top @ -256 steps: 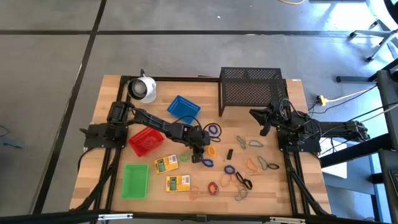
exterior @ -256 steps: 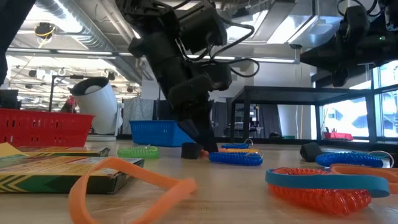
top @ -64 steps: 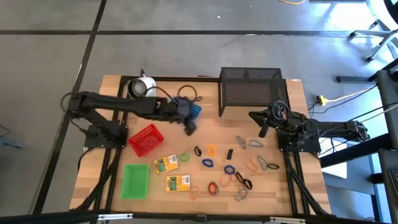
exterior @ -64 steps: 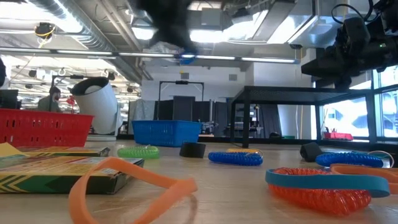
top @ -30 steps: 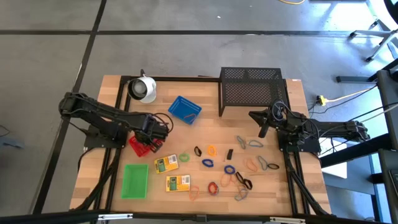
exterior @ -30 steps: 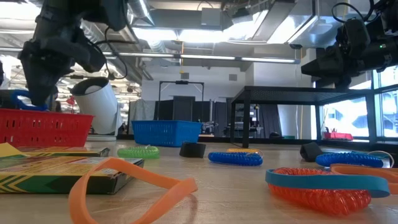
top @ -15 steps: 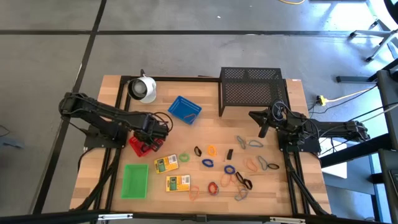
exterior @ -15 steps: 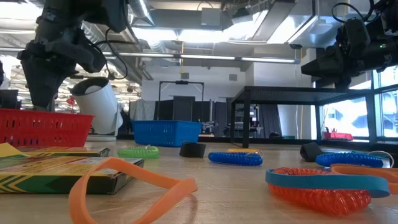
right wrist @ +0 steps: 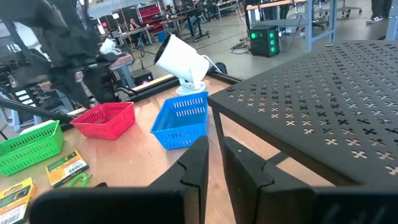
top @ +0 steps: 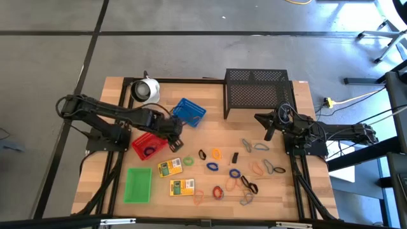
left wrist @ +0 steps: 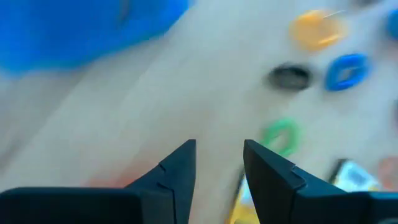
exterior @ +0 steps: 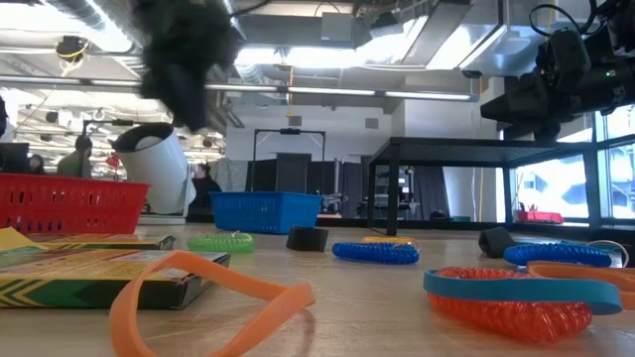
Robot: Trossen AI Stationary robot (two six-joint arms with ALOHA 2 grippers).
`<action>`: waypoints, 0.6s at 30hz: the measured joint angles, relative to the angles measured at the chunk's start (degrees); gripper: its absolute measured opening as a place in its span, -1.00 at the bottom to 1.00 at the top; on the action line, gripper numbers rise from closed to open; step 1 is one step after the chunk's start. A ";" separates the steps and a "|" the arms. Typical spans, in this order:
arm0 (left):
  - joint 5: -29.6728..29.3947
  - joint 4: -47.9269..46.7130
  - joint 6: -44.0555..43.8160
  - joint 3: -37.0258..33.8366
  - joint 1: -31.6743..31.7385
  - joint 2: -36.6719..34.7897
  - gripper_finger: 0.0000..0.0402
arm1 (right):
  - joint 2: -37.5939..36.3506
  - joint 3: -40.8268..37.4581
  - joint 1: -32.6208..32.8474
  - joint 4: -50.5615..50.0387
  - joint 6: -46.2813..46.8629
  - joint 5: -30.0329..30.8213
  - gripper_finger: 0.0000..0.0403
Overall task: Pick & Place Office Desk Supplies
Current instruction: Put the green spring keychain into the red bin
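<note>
My left gripper hangs open and empty above the table, between the red tray and the blue tray; its wrist view is blurred. A blue loop lies inside the red tray. The green tray and two yellow-green boxes lie near the front left. Several coloured loops are scattered over the middle and right, among them a black one and an orange one. My right gripper waits shut beside the mesh rack.
A black wire-mesh rack stands at the far right. A white round object sits at the far left corner. Bare wood shows between the blue tray and the rack. People move in the room behind the table.
My left gripper has risen out of the red tray and swung toward the table's right, toward the blue tray. The blue loop that hung from it a second ago now lies in the red tray.
</note>
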 joint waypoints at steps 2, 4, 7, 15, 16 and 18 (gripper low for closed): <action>0.15 6.45 6.03 0.01 -0.22 1.24 -0.35 | 0.00 0.00 0.00 0.00 0.00 -0.02 -0.75; 0.16 11.68 10.54 0.01 -0.47 2.79 -0.33 | 0.00 0.00 -0.01 0.00 0.00 -0.02 -0.75; 0.74 17.41 15.39 -0.01 -0.47 6.09 -0.31 | -0.02 0.00 0.01 0.04 0.00 -0.01 -0.75; 9.61 21.86 24.83 -0.05 -1.86 16.25 -0.31 | -0.01 0.00 -0.01 0.11 3.43 -0.04 -0.75; 10.12 22.23 26.26 -0.05 -2.02 17.26 -0.31 | 0.00 0.00 0.01 0.13 4.00 -0.03 -0.75; 10.44 22.15 28.92 -0.05 -2.07 18.97 -0.31 | -0.01 0.00 -0.01 0.25 5.37 -0.02 -0.75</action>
